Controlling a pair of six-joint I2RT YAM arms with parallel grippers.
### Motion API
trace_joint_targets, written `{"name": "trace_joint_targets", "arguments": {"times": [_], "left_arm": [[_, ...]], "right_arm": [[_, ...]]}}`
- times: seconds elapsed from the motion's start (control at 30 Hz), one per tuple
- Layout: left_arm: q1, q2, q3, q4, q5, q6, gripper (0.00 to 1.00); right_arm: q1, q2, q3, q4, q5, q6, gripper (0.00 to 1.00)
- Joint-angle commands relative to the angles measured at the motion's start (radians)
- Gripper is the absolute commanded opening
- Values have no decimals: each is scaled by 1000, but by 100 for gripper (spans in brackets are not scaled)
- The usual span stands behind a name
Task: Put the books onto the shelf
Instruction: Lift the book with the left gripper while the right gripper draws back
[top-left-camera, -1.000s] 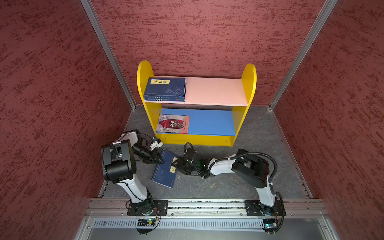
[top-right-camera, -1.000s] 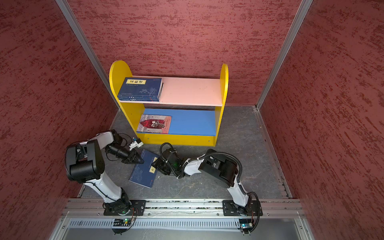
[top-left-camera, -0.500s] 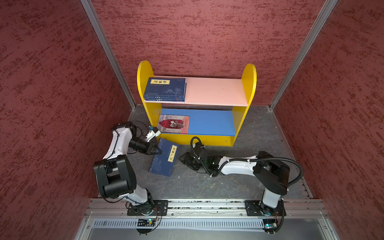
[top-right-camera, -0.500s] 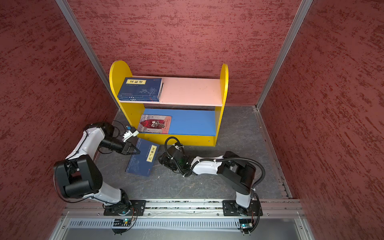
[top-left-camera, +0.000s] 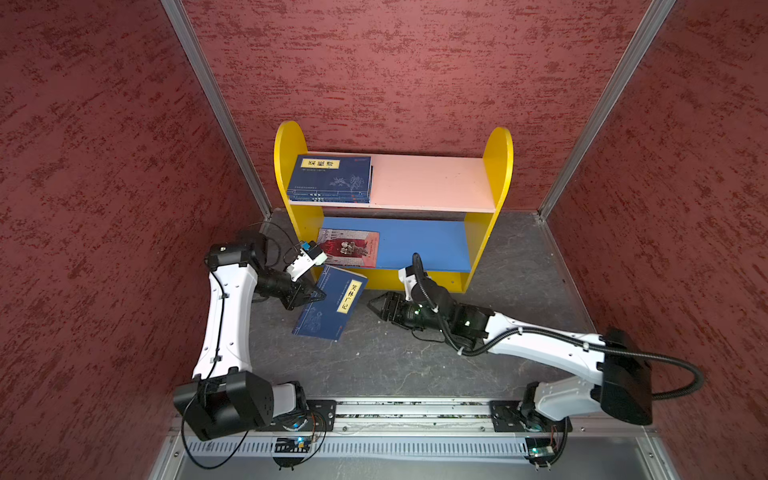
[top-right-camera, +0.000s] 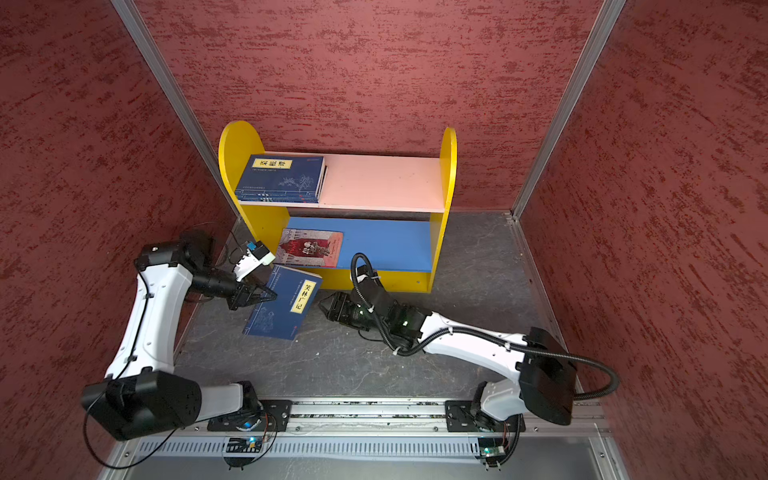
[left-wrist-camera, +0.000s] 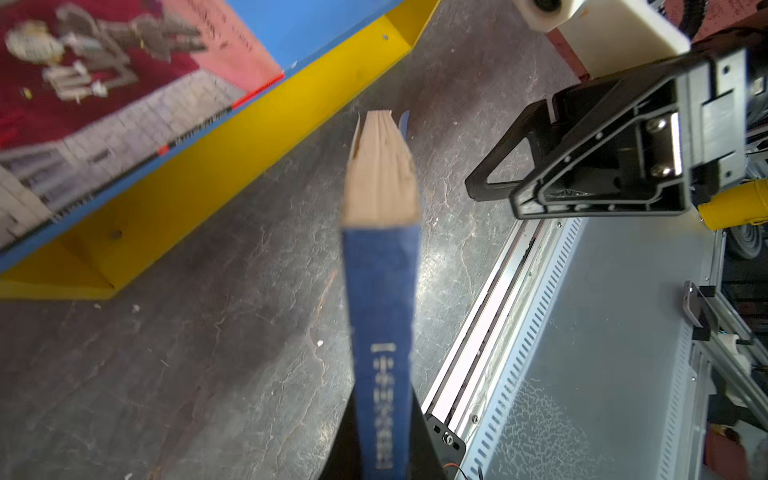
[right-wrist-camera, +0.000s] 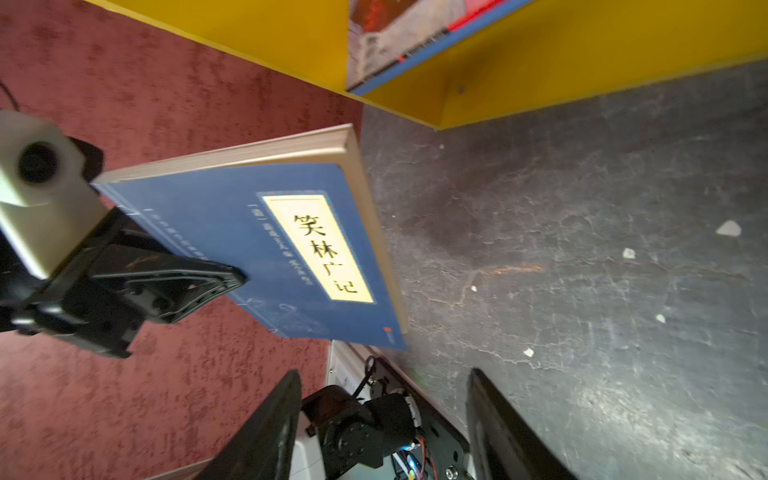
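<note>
A navy book (top-left-camera: 332, 303) (top-right-camera: 284, 303) with a yellow label hangs tilted just in front of the shelf (top-left-camera: 494, 166) (top-right-camera: 446, 166). My left gripper (top-left-camera: 318, 296) (top-right-camera: 270, 296) is shut on its spine edge, and that spine (left-wrist-camera: 382, 291) runs up from between the fingers in the left wrist view. My right gripper (top-left-camera: 374, 305) (top-right-camera: 326, 305) (right-wrist-camera: 384, 395) stands open, a short way right of the book (right-wrist-camera: 270, 249) and not touching it. A stack of navy books (top-left-camera: 332, 176) lies on the pink upper board. A red book (top-left-camera: 349, 247) lies on the blue lower board.
Red textured walls (top-left-camera: 104, 208) close in the left, back and right sides. A metal rail (top-left-camera: 415, 409) with both arm bases runs along the front. The grey floor (top-left-camera: 415, 365) lies between rail and shelf. The pink board's right part (top-left-camera: 432, 183) is bare.
The left arm has raised the navy book and carried it toward the shelf. The right gripper has let go of the book's right edge, drawn back to the right and opened wider.
</note>
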Motion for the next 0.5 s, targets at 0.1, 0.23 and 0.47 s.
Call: {"name": "trace_joint_targets", "arguments": {"times": [0.1, 0.23, 0.47], "left_arm": [[-120, -67, 175, 108, 160, -436, 0], [-170, -82, 300, 290, 249, -701, 0], [-175, -164, 261, 942, 250, -1325, 0]], "right_arm": [[-2, -150, -16, -67, 107, -80, 65], [-1, -235, -21, -44, 128, -109, 65], [-1, -358, -32, 127, 137, -196, 67]]}}
